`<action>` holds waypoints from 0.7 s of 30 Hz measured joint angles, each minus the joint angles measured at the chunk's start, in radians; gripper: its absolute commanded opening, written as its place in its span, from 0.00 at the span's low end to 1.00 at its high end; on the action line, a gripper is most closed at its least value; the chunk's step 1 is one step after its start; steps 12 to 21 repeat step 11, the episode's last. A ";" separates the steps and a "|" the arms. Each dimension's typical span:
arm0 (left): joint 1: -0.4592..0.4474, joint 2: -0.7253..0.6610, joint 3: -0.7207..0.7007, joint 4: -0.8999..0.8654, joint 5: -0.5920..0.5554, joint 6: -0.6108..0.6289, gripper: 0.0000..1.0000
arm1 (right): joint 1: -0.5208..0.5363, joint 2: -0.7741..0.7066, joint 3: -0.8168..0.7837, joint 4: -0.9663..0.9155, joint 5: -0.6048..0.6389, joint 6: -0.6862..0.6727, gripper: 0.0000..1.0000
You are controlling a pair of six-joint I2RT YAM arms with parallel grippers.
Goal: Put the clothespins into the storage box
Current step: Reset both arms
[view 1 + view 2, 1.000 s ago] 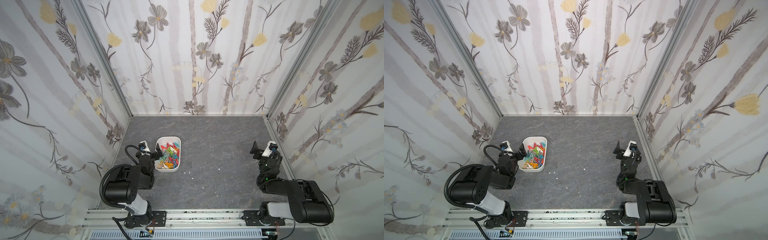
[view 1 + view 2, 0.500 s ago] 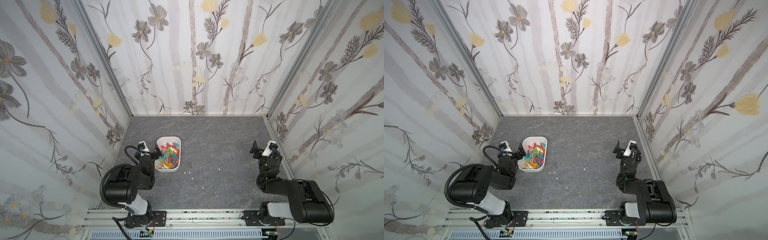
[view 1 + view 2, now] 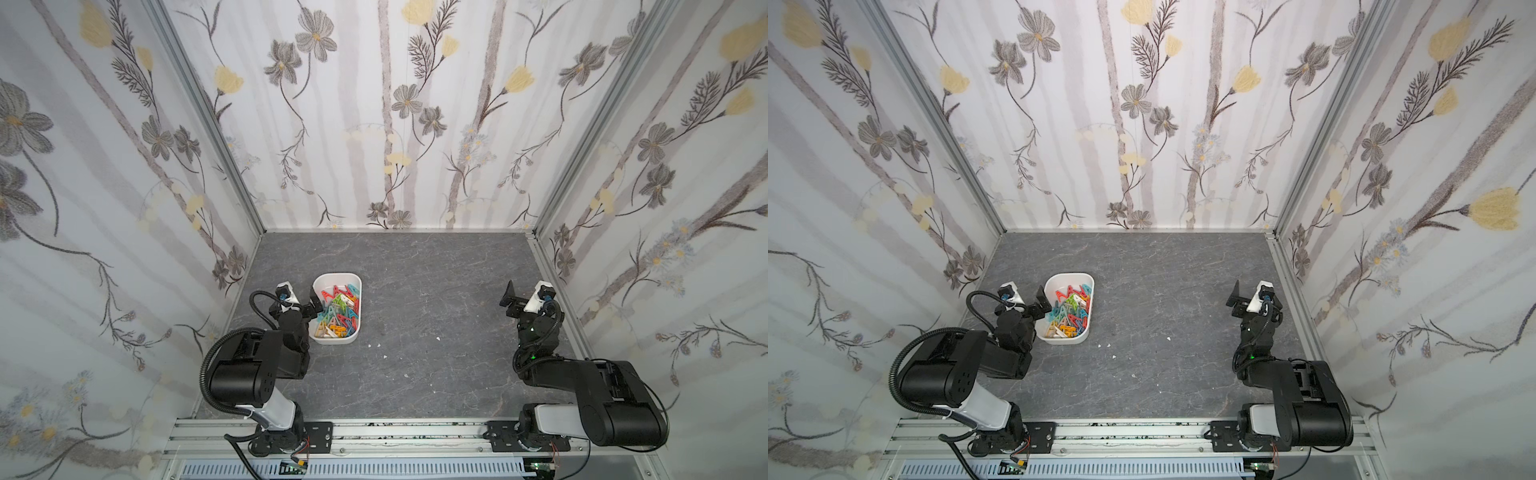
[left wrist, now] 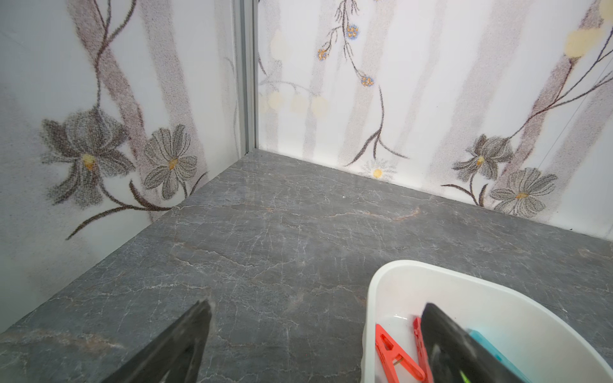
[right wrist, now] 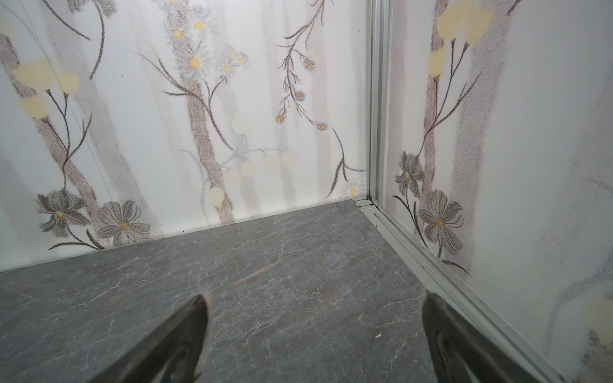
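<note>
Surface: a dark grey marbled table (image 3: 419,286) closed in by flowered walls on three sides.
Storage box: the white tub (image 3: 335,340) (image 3: 1061,340) stands near the table's left edge, about midway between front and back, with its long side running front to back.
Clothespins: a mixed heap of red, green, blue, orange, yellow and beige (image 3: 337,313) (image 3: 1070,312) lies inside the storage box. Every pin that shows is in it.
Left gripper: (image 4: 316,305) spread wide and holding nothing, just beside the box's left wall. One finger hangs over bare table and the other over the box's inside (image 4: 497,311), in front of a red pin (image 4: 393,354). Whether it touches the pins cannot be told.
Right gripper: (image 5: 315,297) spread wide and holding nothing, above bare table near the right edge, well apart from the box.
Flecks: a few tiny white bits (image 3: 378,345) lie on the table, right of the box's front end.
</note>
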 measured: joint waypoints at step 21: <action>-0.021 0.004 0.006 0.000 -0.010 0.012 1.00 | 0.001 0.000 0.000 0.000 0.000 0.000 1.00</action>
